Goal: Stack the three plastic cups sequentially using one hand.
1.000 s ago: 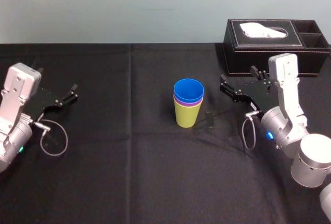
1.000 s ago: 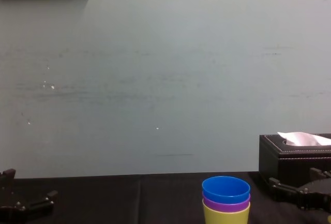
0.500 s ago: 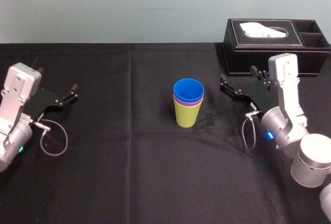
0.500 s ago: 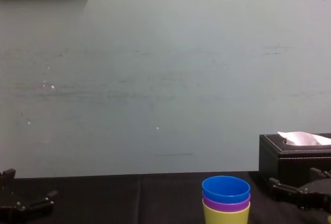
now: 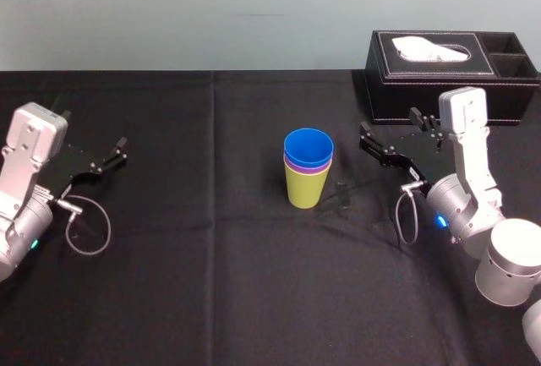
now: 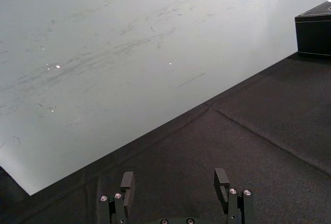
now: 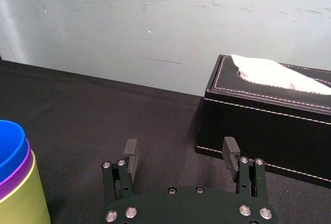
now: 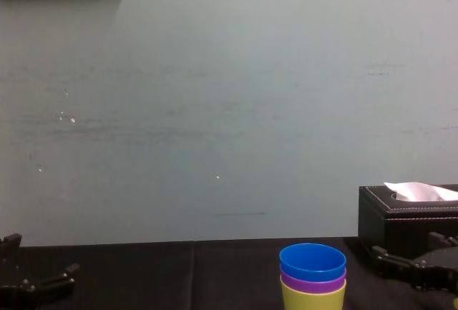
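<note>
cups (image 5: 307, 167) nested in one upright stack at the middle of the table (image 5: 211, 281): blue (image 5: 308, 144) on top, purple (image 5: 308, 169) between, yellow-green (image 5: 305, 188) at the bottom. right gripper (image 5: 389, 127) near the stack, between it and the box (image 5: 448, 79), fingers (image 7: 131, 154) spread wide, gripping nothing. left gripper (image 5: 93, 129) well apart at the left, spread wide as well, empty.

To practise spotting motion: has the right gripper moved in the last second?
No. The right gripper sits open in the same spot between the black tissue box and the stacked cups, touching neither.
</note>
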Controlling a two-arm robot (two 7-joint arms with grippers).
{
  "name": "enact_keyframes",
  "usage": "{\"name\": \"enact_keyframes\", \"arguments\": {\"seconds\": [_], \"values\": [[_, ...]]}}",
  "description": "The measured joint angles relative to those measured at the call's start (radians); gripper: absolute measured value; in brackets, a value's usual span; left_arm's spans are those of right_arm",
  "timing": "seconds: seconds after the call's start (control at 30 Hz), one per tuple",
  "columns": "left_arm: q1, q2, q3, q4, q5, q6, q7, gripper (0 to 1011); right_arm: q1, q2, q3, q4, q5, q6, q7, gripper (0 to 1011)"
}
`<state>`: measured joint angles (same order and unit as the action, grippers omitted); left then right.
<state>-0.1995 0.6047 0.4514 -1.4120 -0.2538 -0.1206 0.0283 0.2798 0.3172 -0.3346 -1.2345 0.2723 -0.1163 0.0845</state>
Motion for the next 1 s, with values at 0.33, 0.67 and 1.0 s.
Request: {"name": "enact_keyframes", "arguments": {"seconds": [0.33,0.67,1.0], "values": [[0.000,0.000,0.000,0.000,0.000,0.000,0.000,1012,0.000,0.000,0.000,0.000,0.000,0.000,0.000,1004],[0.000,0.000,0.000,0.000,0.000,0.000,0.000,1011,0.000,0.000,0.000,0.000,0.000,0.000,0.000,1004],[0.000,0.000,0.000,0.000,0.000,0.000,0.000,1011,0.000,0.000,0.000,0.000,0.000,0.000,0.000,1004]]}}
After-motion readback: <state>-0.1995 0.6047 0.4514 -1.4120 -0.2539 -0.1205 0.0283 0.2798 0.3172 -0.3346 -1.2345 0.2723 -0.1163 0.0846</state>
